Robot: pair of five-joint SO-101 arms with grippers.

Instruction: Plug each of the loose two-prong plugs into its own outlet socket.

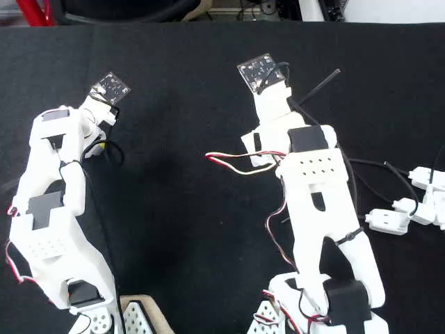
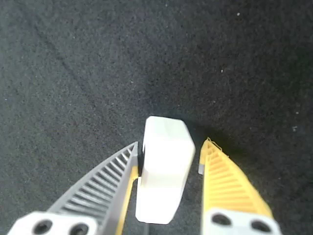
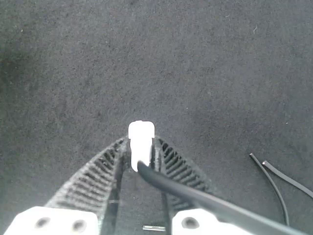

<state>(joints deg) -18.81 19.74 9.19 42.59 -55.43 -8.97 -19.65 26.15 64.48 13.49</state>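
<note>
Left hand [image 2: 171, 143]: one grey and one yellow finger, half open around a white block [image 2: 164, 171]. The grey finger touches it and the yellow finger sits just beside it. Whether the block is a plug or a socket cannot be told. Right hand [image 3: 141, 142]: fingers pressed together, pinching a small white plug [image 3: 141, 130] whose black cable [image 3: 195, 196] runs back over the hand. Both hands are above the black surface [image 3: 146, 49]. Loose white connectors [image 1: 386, 220] with dark leads lie at the surface's right edge.
</note>
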